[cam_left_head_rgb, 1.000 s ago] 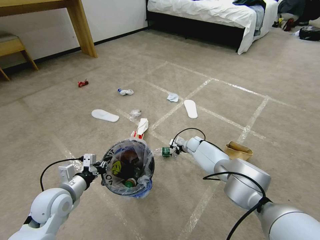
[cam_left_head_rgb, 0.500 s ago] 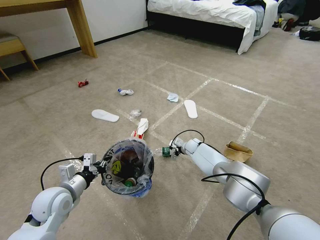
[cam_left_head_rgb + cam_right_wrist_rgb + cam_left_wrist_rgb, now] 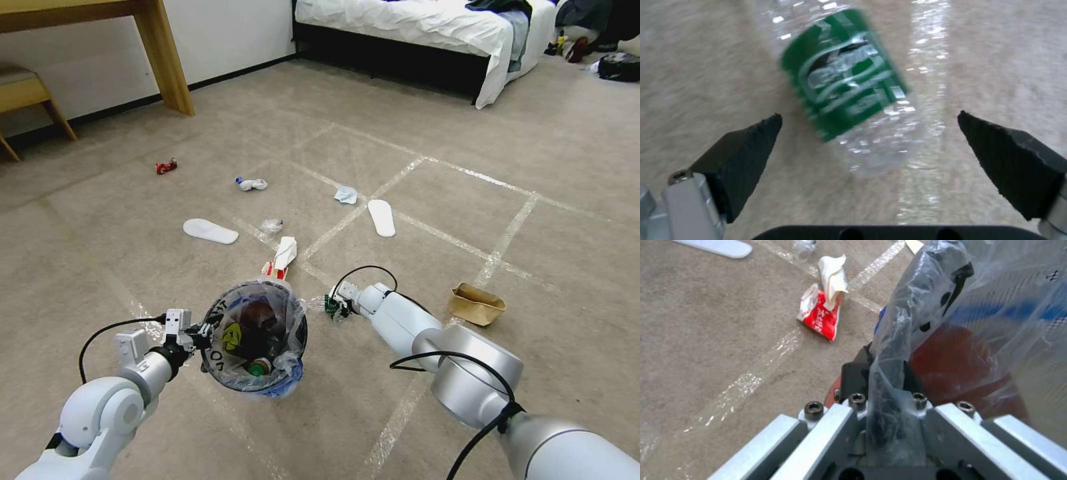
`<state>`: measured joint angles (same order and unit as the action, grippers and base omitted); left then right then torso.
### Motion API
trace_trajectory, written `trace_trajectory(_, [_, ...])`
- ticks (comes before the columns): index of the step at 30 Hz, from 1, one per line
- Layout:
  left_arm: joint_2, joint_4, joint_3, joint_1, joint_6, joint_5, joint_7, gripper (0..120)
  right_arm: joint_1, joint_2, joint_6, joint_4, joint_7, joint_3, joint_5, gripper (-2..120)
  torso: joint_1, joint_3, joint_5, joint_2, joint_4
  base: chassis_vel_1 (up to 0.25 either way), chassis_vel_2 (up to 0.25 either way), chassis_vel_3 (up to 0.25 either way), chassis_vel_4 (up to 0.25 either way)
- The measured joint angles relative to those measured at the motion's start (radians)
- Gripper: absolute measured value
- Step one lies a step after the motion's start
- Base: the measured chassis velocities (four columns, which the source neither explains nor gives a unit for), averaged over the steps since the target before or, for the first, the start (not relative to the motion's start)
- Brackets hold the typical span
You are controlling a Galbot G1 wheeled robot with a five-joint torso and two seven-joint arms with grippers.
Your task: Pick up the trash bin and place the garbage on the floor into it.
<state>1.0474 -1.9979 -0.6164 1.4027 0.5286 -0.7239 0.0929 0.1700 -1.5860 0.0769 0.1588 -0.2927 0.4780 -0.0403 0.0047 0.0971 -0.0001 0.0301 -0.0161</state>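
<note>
Here, the clear bottle [image 3: 849, 90] lies on the floor just ahead of your right claw [image 3: 869, 146], released, long axis slanted across the gap (fingers flank it). Left claw [image 3: 193, 331] grips the trash bin [image 3: 220, 363] rim.

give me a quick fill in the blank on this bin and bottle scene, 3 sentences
1. The left gripper is shut on the rim of the ____.
2. The right gripper is ____ around the clear bottle.
3. The bottle's label is ____.

Missing words: trash bin; open; green
</note>
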Motion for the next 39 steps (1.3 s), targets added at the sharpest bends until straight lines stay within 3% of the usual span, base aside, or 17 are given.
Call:
trace_trajectory(18, [0.013,-0.011,0.012,0.022,-0.007,0.028,0.001,1,0.037,-0.022,0.016,-0.032,0.107,-0.171,0.107,100,0.0,0.0,0.0,0.0,-0.0002,0.0,0.0,0.0,0.0])
trace_trajectory(22, [0.015,-0.012,0.009,0.028,-0.012,0.034,0.004,1,0.048,-0.022,0.021,-0.026,0.118,-0.175,0.127,100,0.0,0.0,0.0001,0.0,0.0001,0.0,0.0,0.0,0.0])
trace_trajectory(26, [0.018,-0.014,0.009,0.029,-0.015,0.036,0.006,1,0.048,-0.023,0.023,-0.021,0.119,-0.176,0.128,92,0.0,0.0,0.0001,0.0,0.0001,0.0,0.0,0.0,0.0])
trace_trajectory(30, [0.017,-0.016,0.008,0.031,-0.015,0.036,0.009,1,0.045,-0.023,0.023,-0.003,0.118,-0.172,0.11,99,0.0,0.0,0.0002,0.0,0.0002,0.0,0.0,0.0,0.0])
trace_trajectory(39, [0.015,-0.022,0.0,0.041,-0.015,0.038,0.008,1,0.057,0.009,0.046,0.079,0.118,-0.123,0.053,100,0.0,0.0,0.0002,0.0,0.0006,0.0,0.0,0.0,0.0])
